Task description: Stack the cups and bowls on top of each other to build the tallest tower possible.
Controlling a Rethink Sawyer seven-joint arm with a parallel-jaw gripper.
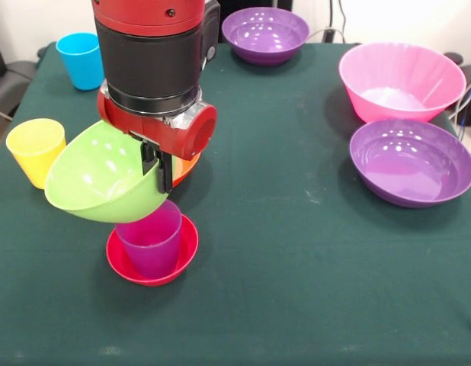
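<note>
My gripper (158, 168) is shut on the right rim of the lime green bowl (94, 179) and holds it tilted, with the opening facing up and to the left. Directly under it, a purple cup (152, 240) stands upright inside the small red bowl (148, 273). The green bowl's underside lies right at the cup's rim; whether they touch cannot be told. A sliver of an orange bowl (193, 164) shows behind the gripper. A yellow cup (36, 150) stands just left of the green bowl, and a blue cup (81, 59) is at the far left corner.
A purple bowl (264, 34) sits at the far edge in the middle. The big pink bowl (401, 80) stands at the right with a second purple bowl (411, 162) just in front of it. The green tablecloth (281, 252) covers the table.
</note>
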